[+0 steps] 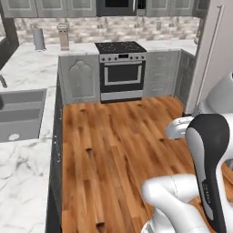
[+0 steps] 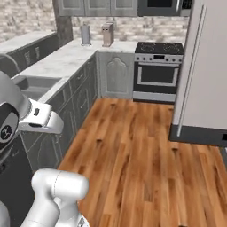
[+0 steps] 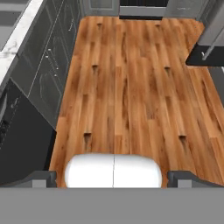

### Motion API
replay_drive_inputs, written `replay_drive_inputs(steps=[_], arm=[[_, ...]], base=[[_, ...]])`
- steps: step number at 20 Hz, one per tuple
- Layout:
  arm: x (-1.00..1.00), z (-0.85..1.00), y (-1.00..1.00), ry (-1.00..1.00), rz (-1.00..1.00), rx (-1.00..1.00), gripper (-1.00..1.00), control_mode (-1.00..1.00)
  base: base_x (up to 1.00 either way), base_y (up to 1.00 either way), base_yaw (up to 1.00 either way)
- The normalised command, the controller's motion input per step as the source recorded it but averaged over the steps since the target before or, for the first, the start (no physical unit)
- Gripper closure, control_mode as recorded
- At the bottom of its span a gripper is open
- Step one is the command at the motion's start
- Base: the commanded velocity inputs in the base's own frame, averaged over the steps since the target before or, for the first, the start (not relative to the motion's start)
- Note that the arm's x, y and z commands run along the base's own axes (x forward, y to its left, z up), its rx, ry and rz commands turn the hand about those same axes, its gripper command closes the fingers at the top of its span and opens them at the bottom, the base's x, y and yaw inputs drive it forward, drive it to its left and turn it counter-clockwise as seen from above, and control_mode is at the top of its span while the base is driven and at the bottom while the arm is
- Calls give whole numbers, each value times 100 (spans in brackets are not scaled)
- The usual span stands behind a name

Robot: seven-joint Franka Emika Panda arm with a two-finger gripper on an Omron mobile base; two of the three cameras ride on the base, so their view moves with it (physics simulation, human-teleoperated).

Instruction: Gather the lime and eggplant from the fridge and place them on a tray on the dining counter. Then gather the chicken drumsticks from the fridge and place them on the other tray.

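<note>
Gripper (image 3: 113,177) is fully open and holds nothing; its two dark tips sit wide apart at the bottom of the hand view, pointing down at bare wood floor (image 3: 131,87). Arm looks folded in over the base, which fits a travel pose rather than a reach, so my read is the base is in transit toward the fridge (image 2: 204,71). Fridge stands at the right of the right base view, door shut with its long handle (image 2: 191,66) facing the aisle, so lime, eggplant and drumsticks are presumably inside it and out of sight; can't confirm contents with the door closed. Neither tray nor dining counter is visible from here. Containers in view: sink (image 1: 20,113) sunk into the marble counter (image 1: 27,68), basin looks empty apart from a pale spot that's probably the drain, though it's too small to tell. Two small items stand at the back of the counter near the stove (image 1: 122,70), a pale cylinder (image 1: 39,39) and a tan canister (image 1: 63,36), irrelevant to the task. No step of the task looks started; door handle is the first target.
</note>
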Motion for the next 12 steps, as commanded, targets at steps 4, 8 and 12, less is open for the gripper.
replay_drive_inputs(steps=[4,8,12], arm=[[0,0,0,0,0,0,-100,100],[0,0,0,0,0,0,-100,100],[0,0,0,0,0,0,-100,100]], base=[[100,5,2],[90,22,0],[88,36,0]])
